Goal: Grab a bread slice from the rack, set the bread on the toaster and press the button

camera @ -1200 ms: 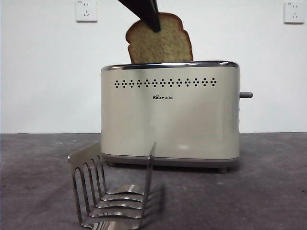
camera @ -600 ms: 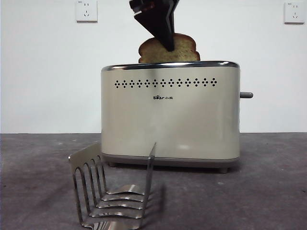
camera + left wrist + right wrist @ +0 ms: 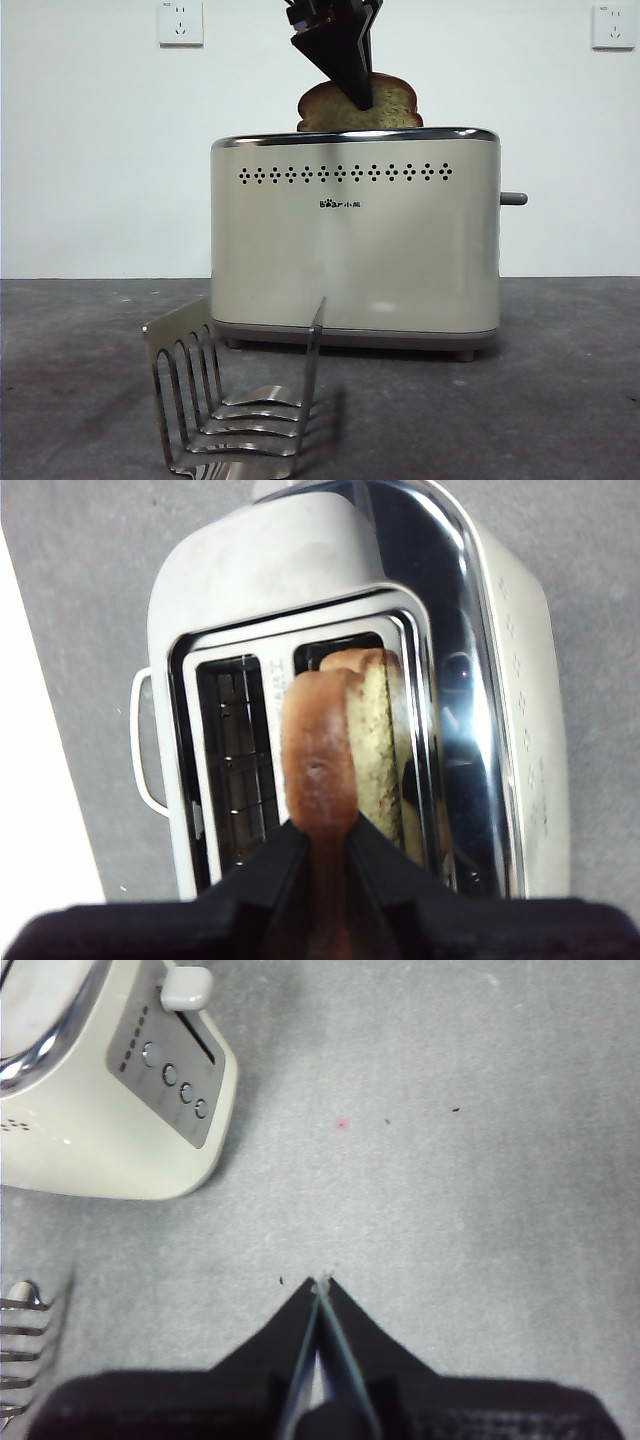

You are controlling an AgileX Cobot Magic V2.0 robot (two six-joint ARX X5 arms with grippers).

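The slice of bread (image 3: pixel 392 106) stands upright, its lower part sunk into one slot of the cream toaster (image 3: pixel 355 245), only the rounded top showing above the chrome rim. My left gripper (image 3: pixel 358 95) comes down from above, shut on the bread's brown crust (image 3: pixel 320 770); the toaster (image 3: pixel 250 570) shows a second, bare slot beside it. The button (image 3: pixel 513 198) sticks out of the toaster's narrow right side, seen also as a pale knob (image 3: pixel 186 987). The steel rack (image 3: pixel 235 400) stands in front, holding nothing. My right gripper (image 3: pixel 320 1290) hangs shut above the table, away from the toaster (image 3: pixel 110 1110).
Two white wall sockets (image 3: pixel 180 22) (image 3: pixel 612 26) sit high on the back wall. A row of round knobs (image 3: pixel 175 1080) lines the toaster's end panel. The rack's edge (image 3: pixel 25 1330) lies near my right gripper. Grey tabletop (image 3: pixel 560 400) spreads around.
My left gripper has lowered the bread from just above the toaster down into a slot and shifted it slightly right. The right arm's earlier state is not shown.
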